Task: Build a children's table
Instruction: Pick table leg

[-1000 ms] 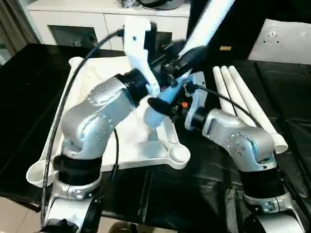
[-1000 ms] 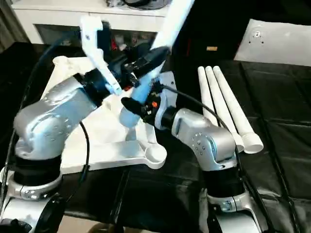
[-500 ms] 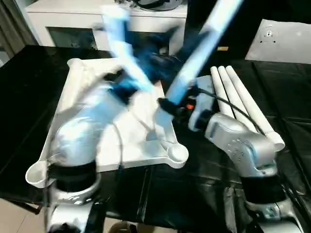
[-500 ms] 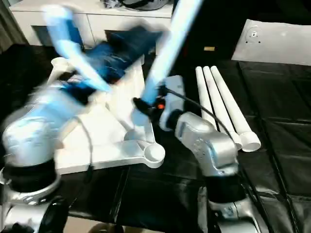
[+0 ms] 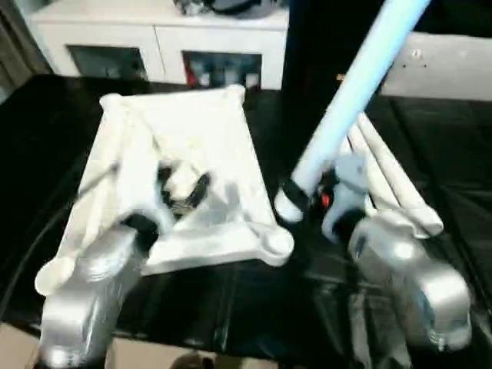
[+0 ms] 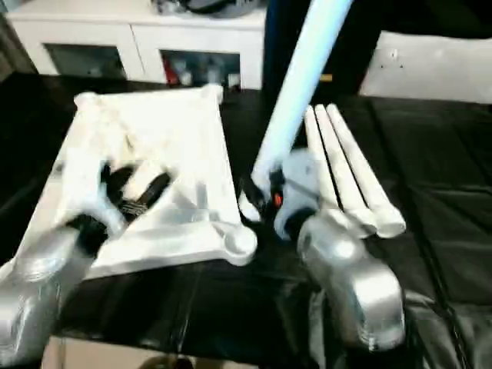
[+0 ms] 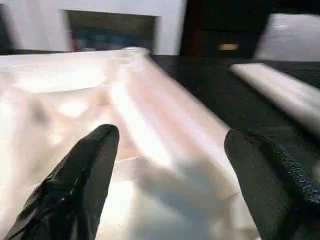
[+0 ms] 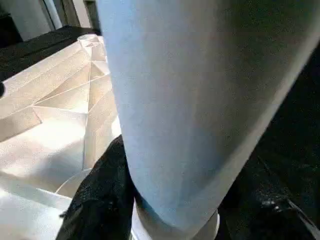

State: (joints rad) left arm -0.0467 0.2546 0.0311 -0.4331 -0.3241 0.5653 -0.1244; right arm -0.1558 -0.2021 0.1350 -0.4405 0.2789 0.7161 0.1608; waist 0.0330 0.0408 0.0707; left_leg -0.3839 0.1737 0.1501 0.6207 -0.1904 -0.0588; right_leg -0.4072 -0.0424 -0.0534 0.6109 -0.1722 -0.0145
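We see the table top (image 5: 192,146) lying upside down on the black surface (image 5: 231,307), its ribbed underside facing up and its round corner sockets open; the near right socket (image 5: 275,242) stands empty, and we make out no leg seated in any of the others, so we judge the build to be at its very start. Our right gripper (image 5: 296,194) has its black fingers (image 8: 102,197) pinched around the thick end of one white leg (image 5: 357,88), which slants up and away from us, its lower end hanging just beside that near right socket, above the surface and not yet in it. Our left gripper (image 7: 172,165) hovers low over the underside of the top with its fingers (image 7: 85,165) spread wide and nothing between them. The other legs (image 6: 346,177) lie side by side on the surface to the right of the top, touching one another; we count three there, though the right arm hides their near ends in part. As we read it, what is done is the picking up of the first leg; what is left is seating it in a socket and then fitting the remaining ones. Behind the surface stands a white cabinet (image 5: 115,23) with dark glass fronts. We can read no brand, label or writing anywhere.
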